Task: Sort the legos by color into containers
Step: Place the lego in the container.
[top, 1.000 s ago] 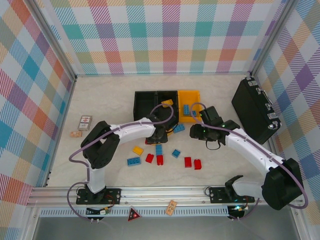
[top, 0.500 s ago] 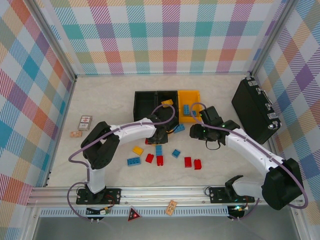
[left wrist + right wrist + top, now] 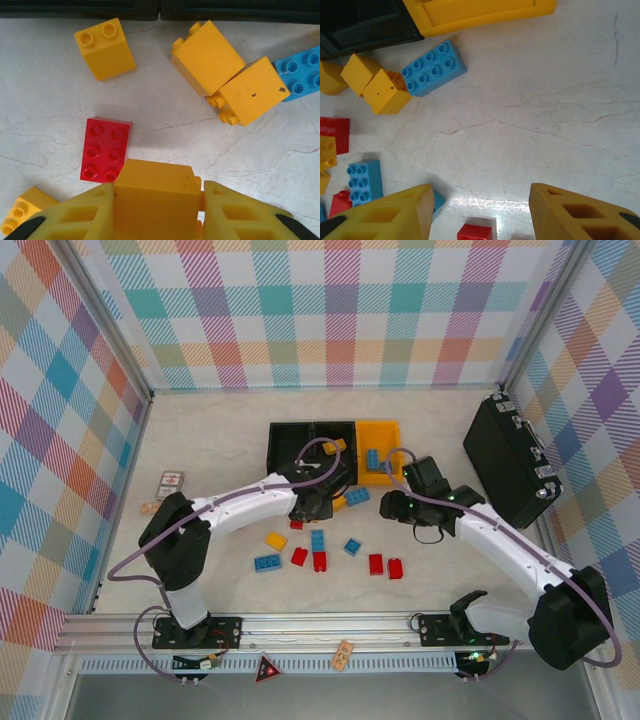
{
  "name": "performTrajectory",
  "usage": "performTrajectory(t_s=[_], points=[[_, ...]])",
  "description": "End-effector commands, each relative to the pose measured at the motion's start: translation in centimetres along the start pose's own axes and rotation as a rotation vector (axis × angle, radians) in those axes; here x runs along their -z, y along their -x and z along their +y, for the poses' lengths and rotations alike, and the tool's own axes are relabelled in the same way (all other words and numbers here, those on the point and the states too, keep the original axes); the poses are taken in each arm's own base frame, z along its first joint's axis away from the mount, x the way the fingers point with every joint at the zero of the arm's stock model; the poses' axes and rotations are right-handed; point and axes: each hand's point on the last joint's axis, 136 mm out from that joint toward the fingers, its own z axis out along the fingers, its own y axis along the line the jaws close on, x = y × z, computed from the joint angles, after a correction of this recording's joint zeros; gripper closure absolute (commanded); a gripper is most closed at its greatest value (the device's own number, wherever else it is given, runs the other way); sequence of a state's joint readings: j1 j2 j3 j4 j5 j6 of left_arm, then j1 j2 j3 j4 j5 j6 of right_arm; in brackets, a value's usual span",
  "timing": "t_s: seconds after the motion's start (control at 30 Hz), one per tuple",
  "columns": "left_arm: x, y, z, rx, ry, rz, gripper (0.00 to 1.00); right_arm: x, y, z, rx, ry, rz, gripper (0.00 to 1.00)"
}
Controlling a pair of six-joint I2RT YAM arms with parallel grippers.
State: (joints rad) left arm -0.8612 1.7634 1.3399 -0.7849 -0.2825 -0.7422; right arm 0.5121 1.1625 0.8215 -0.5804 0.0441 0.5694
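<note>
My left gripper (image 3: 159, 187) is shut on a yellow lego (image 3: 155, 197), held above the table. Below it lie a red lego (image 3: 106, 149) and four loose yellow legos (image 3: 105, 49) (image 3: 207, 57) (image 3: 252, 97). In the top view this gripper (image 3: 311, 504) hangs just in front of the two black bins (image 3: 279, 447) (image 3: 350, 430). The yellow-orange bin (image 3: 385, 430) holds a blue lego (image 3: 372, 458). My right gripper (image 3: 480, 210) is open over bare table, with a blue lego (image 3: 434, 67) ahead and a red one (image 3: 476, 232) under it. Several red, blue and yellow legos (image 3: 320, 560) lie scattered in front.
A large black hard case (image 3: 510, 460) stands at the right, close to the right arm. Small printed cards (image 3: 170, 483) lie at the left. A yellow lego (image 3: 335, 445) rests in the middle black bin. The checkered walls close off three sides.
The left arm's elbow has swung out to the left and its gripper has drawn back a little with the yellow lego, uncovering a red lego below. The right gripper shifted slightly.
</note>
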Motion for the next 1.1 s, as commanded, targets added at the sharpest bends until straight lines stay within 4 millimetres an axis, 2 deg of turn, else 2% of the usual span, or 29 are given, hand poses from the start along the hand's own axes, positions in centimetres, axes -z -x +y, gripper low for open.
performTrajectory(t_s=[0.0,0.2,0.5,0.83,1.07], points=[[2.1,2.7,0.4,0.010,-0.026,-0.059,0.65,0.7,0.0,2.0,-0.001,0.118,-0.017,0.47],[2.7,6.1,-0.4,0.040,-0.090,-0.093,0.64,1.6,0.1,4.6,0.023,0.278,-0.038,0.46],[2.7,10.9,-2.8,0.035,-0.146,-0.145,0.64,1.5,0.4,5.2,0.012,0.317,-0.055,0.45],[-1.1,14.6,-5.7,0.028,-0.164,-0.142,0.64,1.5,0.1,4.4,0.000,0.285,-0.057,0.45],[-3.7,15.4,-6.7,0.024,-0.149,-0.125,0.59,1.3,-0.2,3.9,-0.008,0.267,-0.056,0.45]])
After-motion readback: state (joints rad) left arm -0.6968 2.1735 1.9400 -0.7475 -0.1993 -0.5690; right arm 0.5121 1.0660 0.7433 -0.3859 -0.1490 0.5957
